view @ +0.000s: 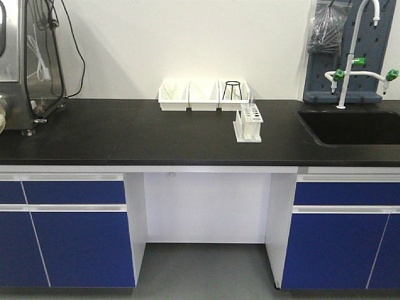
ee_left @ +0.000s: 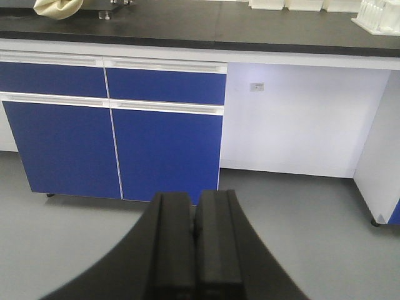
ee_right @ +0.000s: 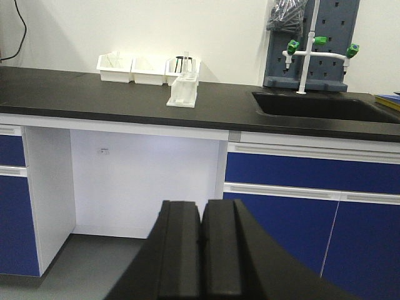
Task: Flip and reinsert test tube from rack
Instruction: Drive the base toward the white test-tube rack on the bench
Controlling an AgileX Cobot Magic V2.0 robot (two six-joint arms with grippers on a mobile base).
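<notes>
left gripper: jaws pressed together, empty, low before blue cabinets | right gripper: closed, empty, below counter edge | rack: mid-counter, back from front edge, open top leftward, sink rightward | tube: upright in rack, axis vertical, rim end unclear

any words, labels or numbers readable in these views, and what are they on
No text can be read in any view.
Small sticker on the white back panel under the counter: too small and blurred to read.
</notes>
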